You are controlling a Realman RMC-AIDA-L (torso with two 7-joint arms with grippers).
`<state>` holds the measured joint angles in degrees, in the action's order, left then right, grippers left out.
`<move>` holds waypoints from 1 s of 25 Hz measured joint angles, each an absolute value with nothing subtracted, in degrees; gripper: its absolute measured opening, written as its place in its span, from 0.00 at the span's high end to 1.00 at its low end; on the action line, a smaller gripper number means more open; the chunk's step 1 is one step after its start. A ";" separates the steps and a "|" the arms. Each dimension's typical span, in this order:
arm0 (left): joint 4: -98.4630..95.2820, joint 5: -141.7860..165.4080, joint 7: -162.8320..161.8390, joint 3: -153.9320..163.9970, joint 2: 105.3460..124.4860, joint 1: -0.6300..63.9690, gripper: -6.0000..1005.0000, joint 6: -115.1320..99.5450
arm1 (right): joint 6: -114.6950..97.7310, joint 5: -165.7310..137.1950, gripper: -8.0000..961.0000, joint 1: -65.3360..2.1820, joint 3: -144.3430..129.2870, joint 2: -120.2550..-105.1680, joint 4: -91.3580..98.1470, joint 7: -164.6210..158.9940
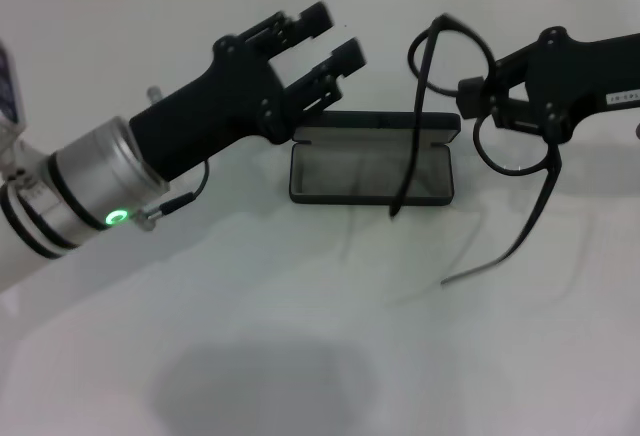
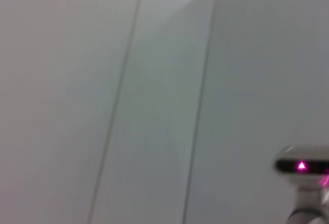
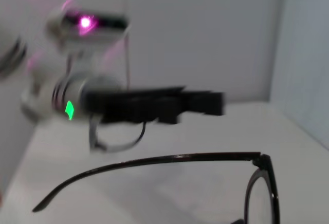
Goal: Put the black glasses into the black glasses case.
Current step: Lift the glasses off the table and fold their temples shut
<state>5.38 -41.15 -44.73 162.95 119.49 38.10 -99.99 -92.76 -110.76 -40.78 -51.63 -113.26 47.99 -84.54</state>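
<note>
Seemingly, black glasses (image 1: 470,96) in right gripper (image 1: 478,96).

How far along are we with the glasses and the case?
Done: the case lies open on the table, and the right pincer has the glasses lifted, gripped at the frame. In hand: they hang just above the case, temple arms unfolded, one dangling over the tray. Left: fold the arms, lower the glasses in and let go. The left pincer hovers open beside the lid.

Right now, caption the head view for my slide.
Right claw holds black glasses above the open black glasses case; left claw open nearby.
</note>
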 joint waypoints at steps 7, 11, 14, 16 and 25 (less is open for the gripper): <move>5.48 -39.82 -44.70 162.95 119.61 43.90 0.44 -100.16 | -92.84 -108.89 0.88 -46.27 -46.89 -108.24 26.77 -85.84; 5.41 -38.43 -44.46 162.95 119.77 46.45 0.44 -99.80 | -94.56 -109.26 0.88 -46.28 -47.20 -108.45 26.76 -88.14; 4.14 -36.54 -42.89 162.95 120.00 47.85 0.44 -97.53 | -96.56 -109.18 0.88 -46.17 -47.05 -108.47 26.77 -89.01; 2.37 -35.87 -41.51 162.95 120.04 48.29 0.44 -95.03 | -97.81 -109.12 0.88 -46.04 -46.87 -108.32 26.78 -89.66; -2.00 -33.34 -37.24 162.80 120.13 49.35 0.44 -88.37 | -98.75 -109.29 0.88 -45.64 -46.89 -108.16 26.65 -92.14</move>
